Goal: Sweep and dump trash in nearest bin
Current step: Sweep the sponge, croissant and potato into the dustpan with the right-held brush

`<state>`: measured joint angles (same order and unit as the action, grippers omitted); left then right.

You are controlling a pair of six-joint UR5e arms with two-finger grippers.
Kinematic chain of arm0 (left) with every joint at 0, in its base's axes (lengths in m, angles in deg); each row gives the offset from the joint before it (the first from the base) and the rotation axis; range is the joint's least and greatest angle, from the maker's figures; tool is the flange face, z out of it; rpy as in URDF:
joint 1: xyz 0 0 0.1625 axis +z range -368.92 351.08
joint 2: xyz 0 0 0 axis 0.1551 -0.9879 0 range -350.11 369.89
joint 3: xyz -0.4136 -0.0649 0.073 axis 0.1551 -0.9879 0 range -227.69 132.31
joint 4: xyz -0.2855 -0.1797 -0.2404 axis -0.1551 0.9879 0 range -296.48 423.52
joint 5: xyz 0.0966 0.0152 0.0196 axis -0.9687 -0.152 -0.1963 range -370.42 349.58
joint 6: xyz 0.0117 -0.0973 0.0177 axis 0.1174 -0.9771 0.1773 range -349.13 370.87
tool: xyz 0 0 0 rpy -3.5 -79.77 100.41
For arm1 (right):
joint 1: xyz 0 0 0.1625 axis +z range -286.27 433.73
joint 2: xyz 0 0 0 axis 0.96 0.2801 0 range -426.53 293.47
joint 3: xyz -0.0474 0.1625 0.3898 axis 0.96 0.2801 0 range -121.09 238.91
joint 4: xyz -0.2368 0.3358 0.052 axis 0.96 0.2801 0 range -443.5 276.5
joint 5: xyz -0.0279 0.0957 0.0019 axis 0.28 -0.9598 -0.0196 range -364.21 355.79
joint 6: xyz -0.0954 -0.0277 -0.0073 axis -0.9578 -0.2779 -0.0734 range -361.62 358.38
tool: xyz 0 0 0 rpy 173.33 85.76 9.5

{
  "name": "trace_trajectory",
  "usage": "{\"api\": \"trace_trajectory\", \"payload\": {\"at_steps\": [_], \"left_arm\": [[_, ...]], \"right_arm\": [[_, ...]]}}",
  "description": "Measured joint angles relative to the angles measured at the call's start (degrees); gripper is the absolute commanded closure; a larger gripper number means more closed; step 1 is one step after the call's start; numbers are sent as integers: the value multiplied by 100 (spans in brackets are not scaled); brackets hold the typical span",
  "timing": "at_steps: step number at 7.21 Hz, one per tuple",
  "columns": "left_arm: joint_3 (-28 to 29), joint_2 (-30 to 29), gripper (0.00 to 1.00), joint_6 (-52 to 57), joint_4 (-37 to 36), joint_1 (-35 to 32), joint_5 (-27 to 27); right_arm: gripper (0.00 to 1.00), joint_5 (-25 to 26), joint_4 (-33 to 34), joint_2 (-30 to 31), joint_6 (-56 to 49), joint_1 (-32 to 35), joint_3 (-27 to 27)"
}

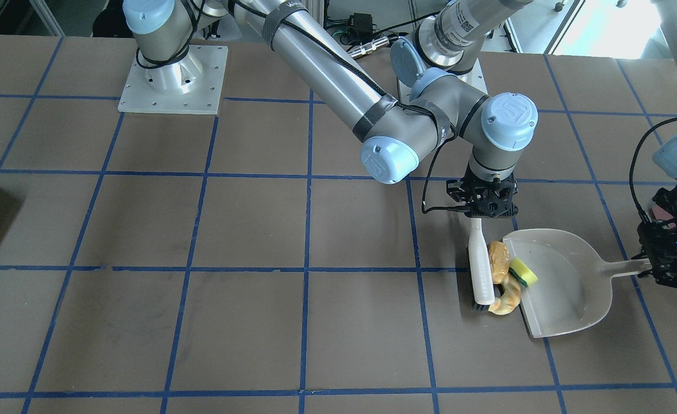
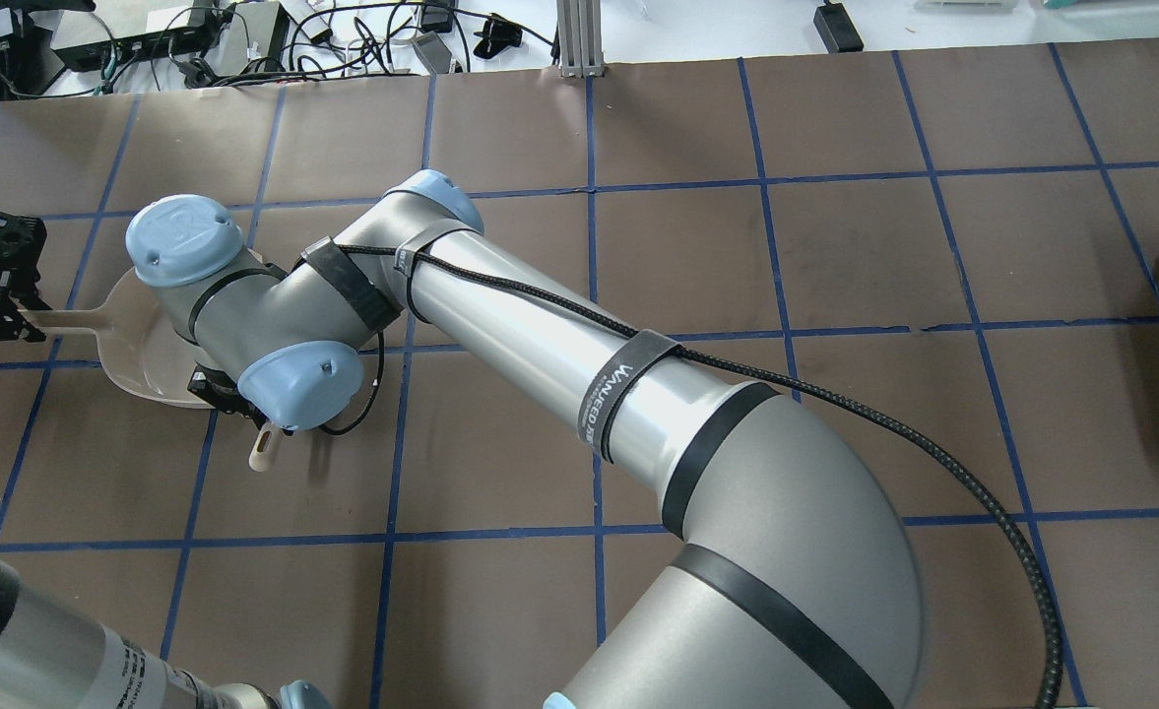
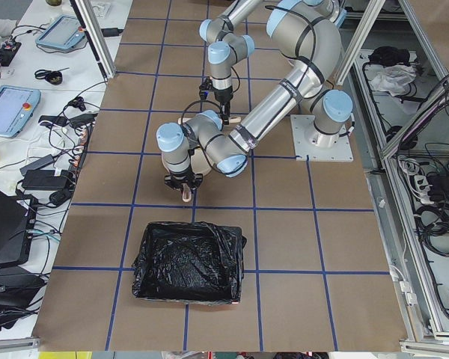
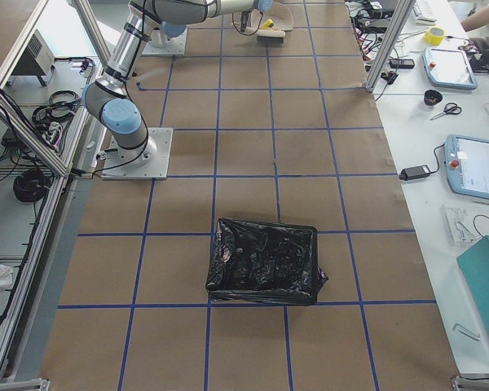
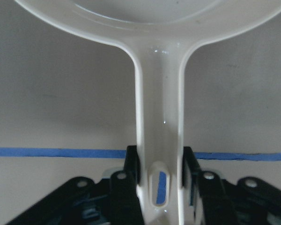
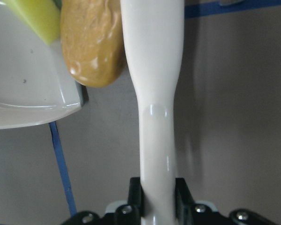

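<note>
The right gripper (image 6: 158, 188) is clamped on the handle of the white brush (image 1: 481, 270). The left gripper (image 5: 159, 164) is clamped on the handle end of the white dustpan (image 1: 568, 287). The dustpan lies flat on the table (image 1: 200, 322) near its left end.

Trash positions:
- The tan-brown lump (image 1: 497, 257) sits at the pan lip, touching the brush.
- The yellow sponge (image 1: 523, 272) lies just inside the lip.
- The cream-orange pastry piece (image 1: 505, 300) lies between the bristle end and the lip.

The bin (image 3: 146, 262), lined with a black bag, stands at the table's left end, beyond the left gripper.
</note>
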<state>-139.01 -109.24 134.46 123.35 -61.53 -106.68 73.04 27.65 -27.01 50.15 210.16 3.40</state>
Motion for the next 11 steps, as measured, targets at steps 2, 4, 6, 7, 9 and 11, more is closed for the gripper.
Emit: {"api": "trace_trajectory", "payload": {"at_steps": [2, 4, 6, 7, 9, 11], "left_arm": [[-77, 29, 100, -80, -69, -18, 1], [-94, 58, 100, -88, -89, -21, -5], [-97, 73, 100, -95, -94, -21, -6], [-97, 78, 100, -97, -94, -21, -6], [-108, 82, 100, -96, -111, -21, -6], [-120, 78, 100, -96, -168, -21, -7]], "right_arm": [[100, -168, 286, -136, -471, 72, 87], [100, -509, 434, -331, -1013, 113, 325], [100, -870, 470, -506, -1062, 162, 578], [100, -1030, 570, -519, -773, 174, 648], [100, -1143, 882, -415, 148, 195, 692], [100, -1078, 635, -173, 660, 190, 642]]}}
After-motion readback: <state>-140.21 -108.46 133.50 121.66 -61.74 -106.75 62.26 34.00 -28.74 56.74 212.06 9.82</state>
